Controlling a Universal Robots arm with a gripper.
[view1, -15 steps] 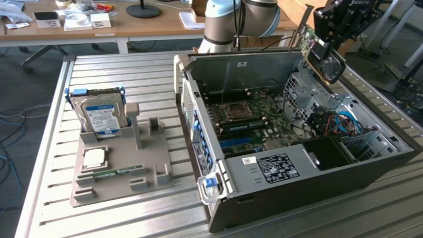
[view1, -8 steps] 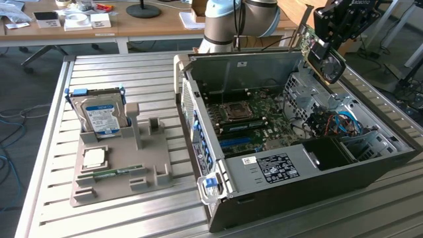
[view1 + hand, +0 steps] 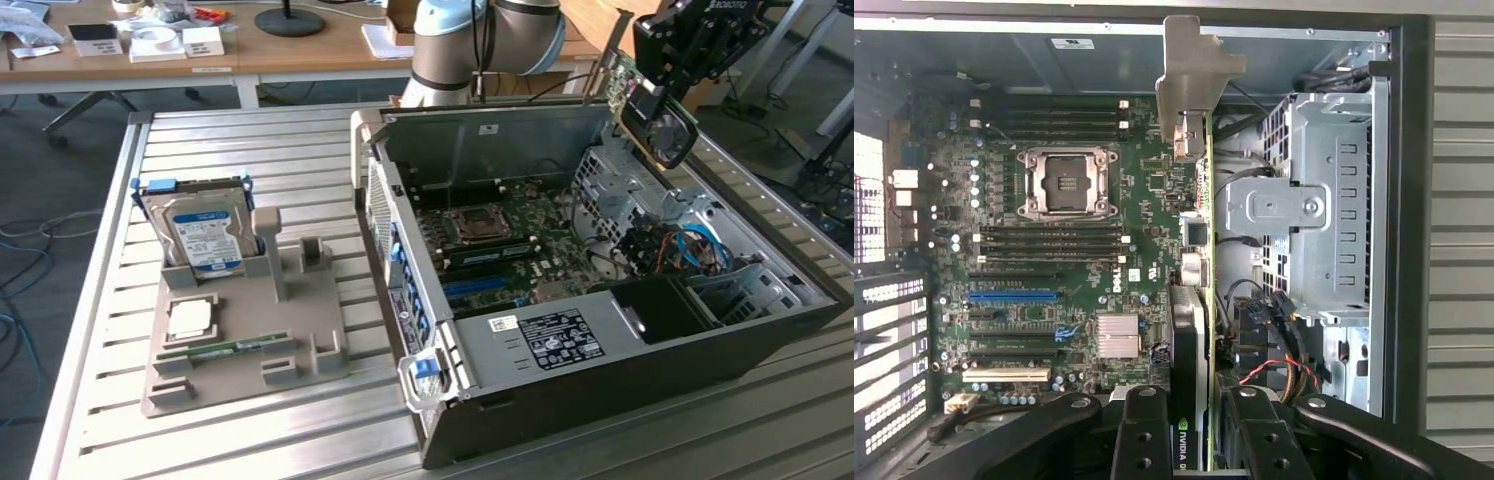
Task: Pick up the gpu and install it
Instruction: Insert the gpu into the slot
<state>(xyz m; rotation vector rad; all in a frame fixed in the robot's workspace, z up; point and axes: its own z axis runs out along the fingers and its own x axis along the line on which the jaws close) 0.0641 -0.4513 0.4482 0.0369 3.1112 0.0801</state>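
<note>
My gripper [image 3: 671, 70] hangs above the far right corner of the open computer case [image 3: 561, 375] and is shut on the gpu [image 3: 663, 128], a dark card with a round fan. In the wrist view the gpu [image 3: 1196, 300] is seen edge-on between the black fingers [image 3: 1142, 435], and its pale metal bracket [image 3: 1189, 70] points away from me. Below lies the green motherboard [image 3: 1054, 250] with its blue slot [image 3: 1012, 296] and the bare processor socket [image 3: 1067, 182]. The card is held in the air over the gap between the board and the drive cage [image 3: 1314, 210].
A grey holder [image 3: 247, 345] on the exterior view's left carries a hard drive [image 3: 200, 235], a square chip [image 3: 191, 318] and a memory stick [image 3: 220, 350]. Red and blue cables [image 3: 681, 245] crowd the case's right side. A desk [image 3: 254, 55] stands behind the slatted table.
</note>
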